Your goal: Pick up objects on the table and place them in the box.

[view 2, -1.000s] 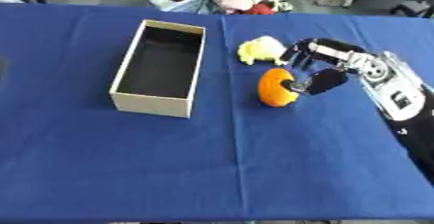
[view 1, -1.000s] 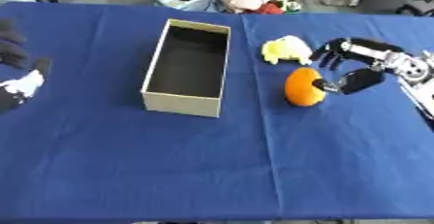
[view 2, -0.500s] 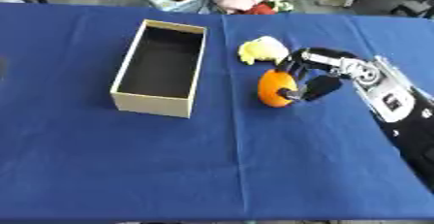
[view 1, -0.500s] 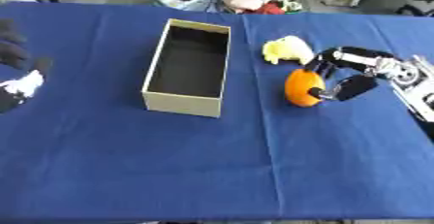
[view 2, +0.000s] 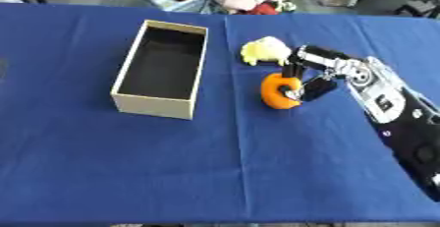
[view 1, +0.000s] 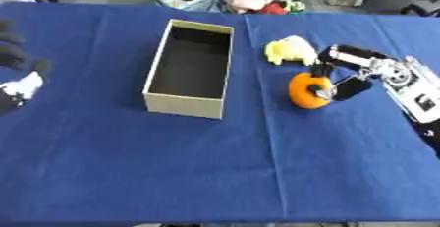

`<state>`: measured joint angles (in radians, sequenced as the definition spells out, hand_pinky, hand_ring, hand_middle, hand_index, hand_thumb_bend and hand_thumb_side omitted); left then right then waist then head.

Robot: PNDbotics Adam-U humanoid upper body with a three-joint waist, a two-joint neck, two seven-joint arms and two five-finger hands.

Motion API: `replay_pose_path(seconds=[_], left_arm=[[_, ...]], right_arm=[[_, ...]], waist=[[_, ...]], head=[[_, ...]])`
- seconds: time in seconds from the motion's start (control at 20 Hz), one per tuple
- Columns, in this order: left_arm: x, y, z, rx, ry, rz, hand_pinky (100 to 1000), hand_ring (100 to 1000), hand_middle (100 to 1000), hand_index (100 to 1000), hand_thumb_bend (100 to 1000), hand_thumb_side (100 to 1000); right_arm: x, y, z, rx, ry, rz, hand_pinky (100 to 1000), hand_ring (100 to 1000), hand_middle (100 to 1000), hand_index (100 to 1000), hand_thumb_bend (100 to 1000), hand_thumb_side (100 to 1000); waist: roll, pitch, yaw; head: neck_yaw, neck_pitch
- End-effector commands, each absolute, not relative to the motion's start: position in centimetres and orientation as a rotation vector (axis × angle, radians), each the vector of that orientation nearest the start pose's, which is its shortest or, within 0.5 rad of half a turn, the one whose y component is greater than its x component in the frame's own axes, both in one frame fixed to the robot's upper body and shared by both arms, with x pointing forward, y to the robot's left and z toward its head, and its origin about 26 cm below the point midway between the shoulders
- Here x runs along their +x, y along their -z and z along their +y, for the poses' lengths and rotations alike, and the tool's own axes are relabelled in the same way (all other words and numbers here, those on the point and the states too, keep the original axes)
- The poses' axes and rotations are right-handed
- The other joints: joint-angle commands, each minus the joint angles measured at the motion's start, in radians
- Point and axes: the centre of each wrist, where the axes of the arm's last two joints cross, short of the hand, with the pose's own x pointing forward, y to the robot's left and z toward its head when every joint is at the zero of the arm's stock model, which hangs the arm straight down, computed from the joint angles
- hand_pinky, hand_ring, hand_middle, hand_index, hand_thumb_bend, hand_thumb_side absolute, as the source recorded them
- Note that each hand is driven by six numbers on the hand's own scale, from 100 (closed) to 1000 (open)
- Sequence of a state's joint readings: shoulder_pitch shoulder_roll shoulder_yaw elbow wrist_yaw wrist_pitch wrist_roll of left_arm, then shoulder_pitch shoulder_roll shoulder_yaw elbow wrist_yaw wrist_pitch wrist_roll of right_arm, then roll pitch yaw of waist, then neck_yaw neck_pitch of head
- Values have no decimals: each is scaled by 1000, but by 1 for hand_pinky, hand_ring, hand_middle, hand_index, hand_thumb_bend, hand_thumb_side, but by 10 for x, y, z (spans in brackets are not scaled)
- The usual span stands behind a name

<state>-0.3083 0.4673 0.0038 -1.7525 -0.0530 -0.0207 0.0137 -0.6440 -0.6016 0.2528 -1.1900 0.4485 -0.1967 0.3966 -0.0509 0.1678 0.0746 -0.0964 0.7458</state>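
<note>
The orange object (view 1: 306, 90) sits on the blue table (view 1: 215, 162), to the right of the open box (view 1: 191, 68) and well apart from it, as our right hand (view 2: 314, 76) curls its fingers and thumb around it. Just beyond the orange object, we see a pale yellow object (view 1: 289, 51). Far left of the box, our left hand (view 1: 17, 71) rests with fingers relaxed.

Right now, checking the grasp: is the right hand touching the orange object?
Touching. The right eye view shows the right hand with fingers curled against the orange object.
</note>
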Motion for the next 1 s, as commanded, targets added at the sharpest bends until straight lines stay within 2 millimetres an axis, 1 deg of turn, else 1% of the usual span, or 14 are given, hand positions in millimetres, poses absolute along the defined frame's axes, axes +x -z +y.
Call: replay_pose_path(seconds=[0.05,0.25,0.3,0.35,0.55,0.7,0.85,1.0], left_arm=[[331,-176,312,411,496,-2065,545,569,600,799,430,112],[331,-176,312,411,497,-2065,545,569,600,799,429,113],[331,-176,312,410,498,-2066,545,569,600,799,430,113],[331,-176,312,410,498,-2066,545,569,600,799,430,112],[331,-176,311,406,502,-2065,545,569,600,799,429,113],[331,-175,310,402,504,-2064,545,569,600,799,430,112],[331,-175,309,395,507,-2065,545,569,600,799,430,113],[332,-175,308,387,512,-2067,545,570,600,799,430,113]], right_arm=[[423,-166,-323,-673,-1350,-1606,560,500,255,374,109,100],[424,-186,-310,-739,-1332,-1723,558,494,245,365,107,100],[424,-194,-305,-746,-1339,-1752,559,494,246,366,100,179],[424,-201,-300,-751,-1346,-1777,559,494,245,366,109,100],[428,-230,-272,-762,-1395,-1876,567,497,248,368,118,100],[433,-247,-249,-761,-1451,-1922,572,500,253,373,128,100],[441,-256,-221,-738,-1495,-1948,574,502,257,377,132,100],[449,-255,-195,-694,-1554,-1944,579,507,264,384,133,100]], waist=[[4,-17,0],[3,-18,-1],[3,-19,-2],[3,-19,-2],[4,-22,-3],[6,-24,-3],[8,-25,-1],[9,-26,3]], head=[[-1,-2],[-1,-1],[-1,-1],[-1,0],[-5,1],[-9,0],[-16,-1],[-22,-2]])
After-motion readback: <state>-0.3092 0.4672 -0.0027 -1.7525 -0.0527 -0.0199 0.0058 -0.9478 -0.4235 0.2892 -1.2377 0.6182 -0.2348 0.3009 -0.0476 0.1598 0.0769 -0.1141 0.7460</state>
